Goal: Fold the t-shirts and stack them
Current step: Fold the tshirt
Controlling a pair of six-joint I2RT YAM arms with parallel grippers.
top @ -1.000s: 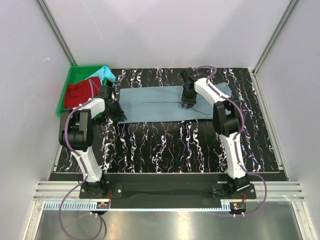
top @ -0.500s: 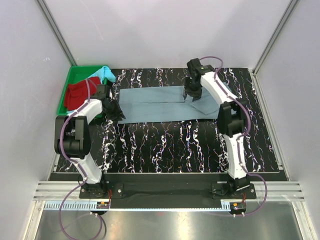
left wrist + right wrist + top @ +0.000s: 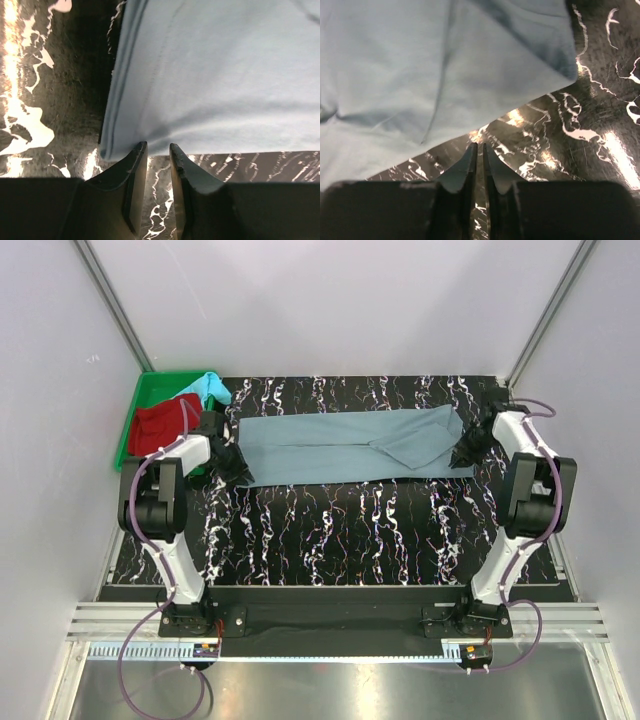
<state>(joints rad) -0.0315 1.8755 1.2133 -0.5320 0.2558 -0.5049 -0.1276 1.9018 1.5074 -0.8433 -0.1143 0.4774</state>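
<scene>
The grey-blue t-shirt [image 3: 320,445] lies flat as a long band across the far part of the mat, with a folded flap near its right end. My left gripper [image 3: 232,468] sits at its near left corner. In the left wrist view its jaws [image 3: 157,146] stand slightly open, tips at the hem of the shirt [image 3: 215,75], with its edge between them. My right gripper [image 3: 466,452] is just off the shirt's right end. Its jaws [image 3: 479,146] are shut over bare mat, close to the cloth [image 3: 420,65]. The red t-shirt [image 3: 155,425] and the turquoise t-shirt [image 3: 210,388] lie crumpled in the tray.
A green tray [image 3: 150,390] stands at the far left corner, beside the black marbled mat [image 3: 340,530]. White walls and metal posts enclose the table on three sides. Both arm bases stand at the near edge.
My right arm swung from the shirt's middle out to its right end, and its jaws opened wider and then shut. The left gripper stayed at the left corner.
</scene>
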